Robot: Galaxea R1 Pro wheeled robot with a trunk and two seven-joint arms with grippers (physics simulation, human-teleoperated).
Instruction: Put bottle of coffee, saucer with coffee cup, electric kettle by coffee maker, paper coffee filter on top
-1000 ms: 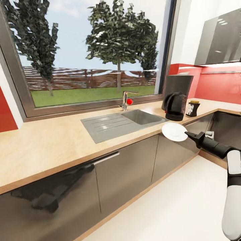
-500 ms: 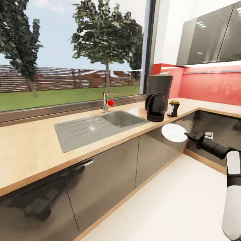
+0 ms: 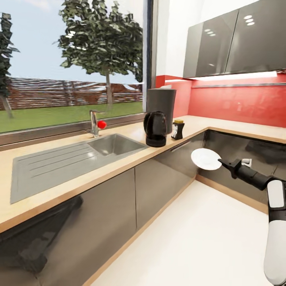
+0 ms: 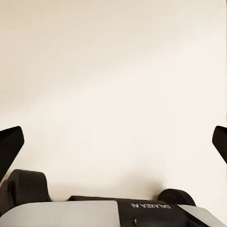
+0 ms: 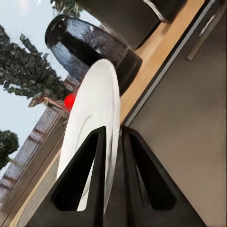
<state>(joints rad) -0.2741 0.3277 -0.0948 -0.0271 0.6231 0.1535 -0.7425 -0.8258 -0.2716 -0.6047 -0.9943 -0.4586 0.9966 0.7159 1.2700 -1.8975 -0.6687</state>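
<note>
Saucer [image 3: 206,159] pinched at its rim by the right gripper [image 3: 223,162] (off the countertop [image 3: 119,157]); left gripper [image 4: 113,142] jaws wide.

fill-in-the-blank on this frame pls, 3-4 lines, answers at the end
1. The right gripper is shut on the rim of a white ____.
2. The black kettle stands on the counter directly in front of the tall dark ____.
3. The faucet behind the sink carries a round knob coloured ____.
4. The small bottle by the kettle has a cap coloured ____.

Missing words: saucer; coffee maker; red; yellow
</note>
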